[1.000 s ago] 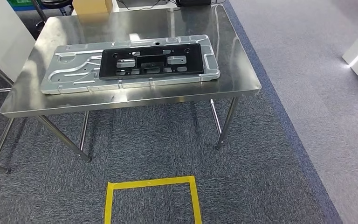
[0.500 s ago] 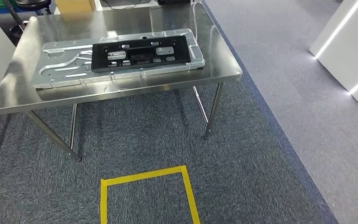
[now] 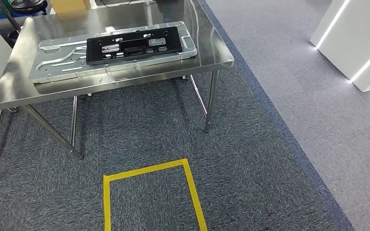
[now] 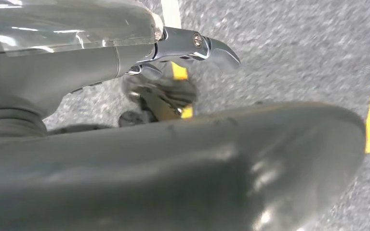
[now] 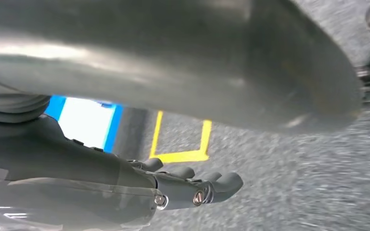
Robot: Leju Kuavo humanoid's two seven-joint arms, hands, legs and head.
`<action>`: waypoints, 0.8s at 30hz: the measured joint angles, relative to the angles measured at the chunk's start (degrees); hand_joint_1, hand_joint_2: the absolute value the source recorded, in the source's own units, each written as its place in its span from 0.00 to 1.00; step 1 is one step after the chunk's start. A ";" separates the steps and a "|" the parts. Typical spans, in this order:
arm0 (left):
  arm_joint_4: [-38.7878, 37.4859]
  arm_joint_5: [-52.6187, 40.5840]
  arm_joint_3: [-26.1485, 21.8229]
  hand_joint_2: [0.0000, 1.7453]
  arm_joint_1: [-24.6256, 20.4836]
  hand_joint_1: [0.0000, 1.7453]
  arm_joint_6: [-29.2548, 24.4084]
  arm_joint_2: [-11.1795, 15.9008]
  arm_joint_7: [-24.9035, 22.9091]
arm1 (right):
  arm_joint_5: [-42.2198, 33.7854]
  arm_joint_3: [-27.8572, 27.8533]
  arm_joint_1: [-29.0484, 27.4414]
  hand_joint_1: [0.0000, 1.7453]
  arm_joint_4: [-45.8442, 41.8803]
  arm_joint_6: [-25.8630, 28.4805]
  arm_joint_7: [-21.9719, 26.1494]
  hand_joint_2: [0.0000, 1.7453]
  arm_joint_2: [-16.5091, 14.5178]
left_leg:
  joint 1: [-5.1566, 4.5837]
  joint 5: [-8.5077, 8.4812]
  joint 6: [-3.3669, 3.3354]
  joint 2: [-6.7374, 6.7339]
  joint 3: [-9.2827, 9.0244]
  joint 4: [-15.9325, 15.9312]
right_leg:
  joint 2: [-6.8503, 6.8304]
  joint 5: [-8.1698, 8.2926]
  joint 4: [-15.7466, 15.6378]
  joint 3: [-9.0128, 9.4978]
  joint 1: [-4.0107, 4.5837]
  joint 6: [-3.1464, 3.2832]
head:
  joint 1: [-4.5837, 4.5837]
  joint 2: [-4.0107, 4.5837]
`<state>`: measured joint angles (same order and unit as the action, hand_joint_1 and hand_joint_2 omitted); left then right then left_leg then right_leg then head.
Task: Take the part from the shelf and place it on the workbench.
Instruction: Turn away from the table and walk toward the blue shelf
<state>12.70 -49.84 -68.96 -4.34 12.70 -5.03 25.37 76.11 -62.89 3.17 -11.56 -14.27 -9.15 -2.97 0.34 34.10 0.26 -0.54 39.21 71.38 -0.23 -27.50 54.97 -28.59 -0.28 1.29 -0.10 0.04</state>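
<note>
A black plastic frame part (image 3: 132, 44) lies flat on a silver stamped metal plate (image 3: 58, 60), on top of the steel workbench (image 3: 207, 45) at the upper left of the head view. My left hand (image 4: 164, 144) hangs over the grey carpet; its fingers (image 4: 192, 44) are stretched out and it holds nothing. My right hand (image 5: 77, 159) also hangs over the carpet, fingers (image 5: 197, 186) straight and side by side, with nothing in it.
A yellow tape square (image 3: 149, 166) marks the carpet in front of me. The workbench legs (image 3: 211, 98) stand beyond it. White cabinets with light strips (image 3: 356, 43) are at the right, past a lighter carpet strip. A cardboard box (image 3: 70, 5) sits behind the bench.
The whole picture has shifted: the camera has turned right, so the workbench now sits further up and left. The black part and the plate have not moved on the bench.
</note>
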 joint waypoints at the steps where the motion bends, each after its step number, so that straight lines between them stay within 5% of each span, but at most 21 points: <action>1: -0.01 0.02 0.00 0.00 -0.02 0.00 -0.04 -0.01 -0.01 | 0.20 0.11 -0.01 0.00 0.00 -0.01 0.06 0.00 0.00 | 0.01 -0.10 0.05 0.00 -0.18 2.35 | -0.02 0.62 0.35 -1.13 0.05 -0.01 | 0.01 0.00; 2: -0.01 0.04 0.00 0.00 -0.06 0.00 -0.08 -0.02 -0.02 | 0.36 0.26 0.00 0.00 0.00 -0.05 0.13 0.00 0.00 | 0.02 -1.49 0.03 0.00 -1.10 3.10 | -0.02 1.21 0.79 -2.36 0.08 -0.07 | -0.01 0.00; 4: -0.01 0.06 0.00 0.00 -0.17 0.00 -0.24 -0.01 -0.05 | 0.64 0.62 0.07 0.00 0.00 -0.19 0.28 0.00 0.00 | 0.02 -4.60 -0.21 0.03 -5.67 -1.03 | 0.05 2.25 1.86 -4.69 0.07 -0.34 | -0.04 0.00; 6: 0.00 0.06 0.00 0.00 -0.43 0.00 -0.46 0.03 -0.07 | 0.97 1.03 0.15 0.00 0.00 -0.20 0.66 0.00 0.00 | -0.14 -3.71 -0.60 0.06 -12.26 -9.90 | 0.11 2.97 2.92 -6.24 0.19 -0.85 | -0.02 0.00; 8: 0.00 0.07 0.01 0.00 -0.67 0.00 -0.76 0.07 -0.07 | 1.25 1.39 0.21 0.00 0.00 -0.08 1.41 0.00 0.00 | -0.35 -1.68 -1.15 0.08 -15.57 -15.37 | 0.04 3.75 3.34 -6.87 0.24 -1.50 | 0.03 0.00; 11: -0.02 0.08 0.01 0.00 -0.48 0.00 -1.02 0.02 -0.16 | 1.65 1.87 0.25 0.00 0.00 0.12 2.52 0.00 0.03 | -0.28 -2.63 -2.35 -0.18 -14.84 -16.06 | 0.11 3.42 4.40 -7.71 -0.03 -2.57 | 0.08 0.00; 15: -0.02 0.02 0.00 0.00 -0.33 0.00 -1.07 0.02 -0.26 | 3.18 2.88 0.17 0.00 0.02 -0.23 2.66 0.00 0.05 | -0.42 -4.73 -3.05 -0.15 -12.46 -16.02 | 0.19 -5.12 16.53 -11.77 -0.42 -3.51 | 0.14 0.01; 16: -0.02 -0.04 0.00 0.00 -0.29 0.00 -1.10 0.02 -0.28 | 3.97 3.32 0.16 0.00 0.02 -0.57 2.61 0.00 0.07 | -0.49 -5.18 -2.98 0.08 -11.79 -15.91 | 0.20 -6.05 18.45 -11.86 -0.47 -3.62 | 0.14 0.01; 18: -0.02 -0.19 0.00 0.00 -0.22 0.00 -1.17 0.02 -0.30 | 5.54 4.47 0.15 0.00 0.02 -1.19 2.55 0.00 0.09 | -0.54 -5.93 -2.78 0.67 -10.65 -15.58 | 0.37 -4.88 15.76 -8.66 -0.50 -3.55 | 0.13 0.01; 21: -0.02 -0.38 0.00 0.00 -0.33 0.00 -1.32 -0.05 -0.13 | 7.40 6.26 0.12 0.00 0.02 -1.44 2.56 0.00 0.13 | -0.64 -6.69 -2.22 1.91 -9.27 -14.76 | 2.81 -1.92 4.11 -0.90 -0.43 -2.78 | 0.12 0.00; 24: -0.02 -0.43 0.00 0.00 -0.44 0.00 -1.70 -0.07 0.27 | 8.23 7.62 -0.09 0.00 0.02 -0.74 2.70 0.00 0.14 | -0.57 -7.37 -1.29 2.92 -8.39 -14.42 | 3.02 -1.53 1.47 0.07 -0.19 -1.93 | 0.09 0.00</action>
<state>12.68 -50.27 -68.96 -4.78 11.00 -5.10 25.64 84.35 -55.28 3.08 -11.54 -15.01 -6.45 -2.84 -0.22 26.73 -1.03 2.38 30.82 56.96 2.79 -29.04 56.43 -28.52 -0.48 -0.63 -0.01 0.05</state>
